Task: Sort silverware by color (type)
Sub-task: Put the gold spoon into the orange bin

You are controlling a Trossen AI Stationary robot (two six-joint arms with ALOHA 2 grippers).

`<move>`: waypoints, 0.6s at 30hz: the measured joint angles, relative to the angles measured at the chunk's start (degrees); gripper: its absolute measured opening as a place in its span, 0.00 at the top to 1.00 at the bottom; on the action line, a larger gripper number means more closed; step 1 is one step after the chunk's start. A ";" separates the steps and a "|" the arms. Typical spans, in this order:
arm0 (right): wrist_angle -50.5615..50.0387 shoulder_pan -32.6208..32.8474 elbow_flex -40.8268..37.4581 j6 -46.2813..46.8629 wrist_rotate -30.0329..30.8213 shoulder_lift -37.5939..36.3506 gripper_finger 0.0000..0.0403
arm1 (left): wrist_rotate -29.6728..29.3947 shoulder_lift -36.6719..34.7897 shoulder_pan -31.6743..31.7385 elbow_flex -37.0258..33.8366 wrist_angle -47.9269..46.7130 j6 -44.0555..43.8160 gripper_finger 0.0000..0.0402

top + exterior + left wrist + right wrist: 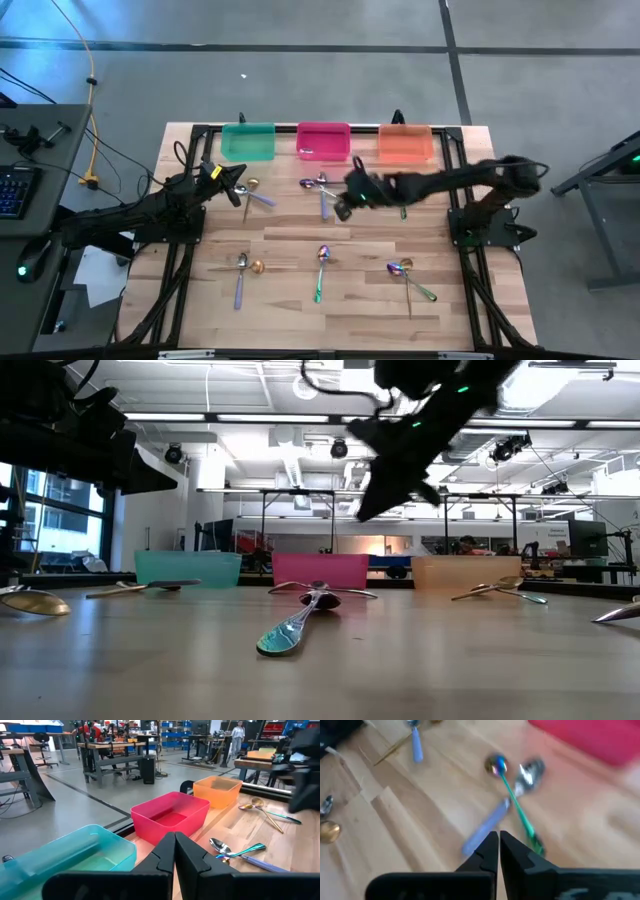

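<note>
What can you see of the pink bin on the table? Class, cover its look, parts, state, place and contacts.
The pink bin is an open-topped rectangular tub of what looks like glossy, slightly see-through plastic. It sits upright at the table's far edge, in the middle of a row, between the teal bin and the orange bin, apart from both. No spoon shows inside it. Nothing but the table touches it.

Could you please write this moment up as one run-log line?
right gripper: shut, empty, above crossed spoons near pink bin | left gripper: shut, waiting
</note>
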 joint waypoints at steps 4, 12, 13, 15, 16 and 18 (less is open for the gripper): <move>-6.72 6.11 -3.50 15.90 8.32 -5.35 1.00 | -0.02 0.00 0.00 0.00 0.00 0.00 1.00; -22.68 10.97 -4.57 36.66 17.83 -6.57 0.86 | 0.00 0.00 0.02 0.00 0.00 0.00 1.00; -24.40 10.54 -4.59 37.12 17.52 -6.37 0.82 | 0.00 0.00 0.00 0.00 0.00 0.00 1.00; -27.31 8.63 -4.62 32.96 14.56 -6.33 0.75 | -0.01 0.00 0.00 -0.01 -0.01 0.00 1.00; -28.73 7.31 -4.62 28.63 11.89 -6.37 0.72 | -0.01 0.00 0.00 -0.01 0.00 0.00 1.00; -32.02 3.94 -4.62 19.10 7.14 -6.43 0.66 | 0.00 0.00 0.00 0.00 0.00 0.00 1.00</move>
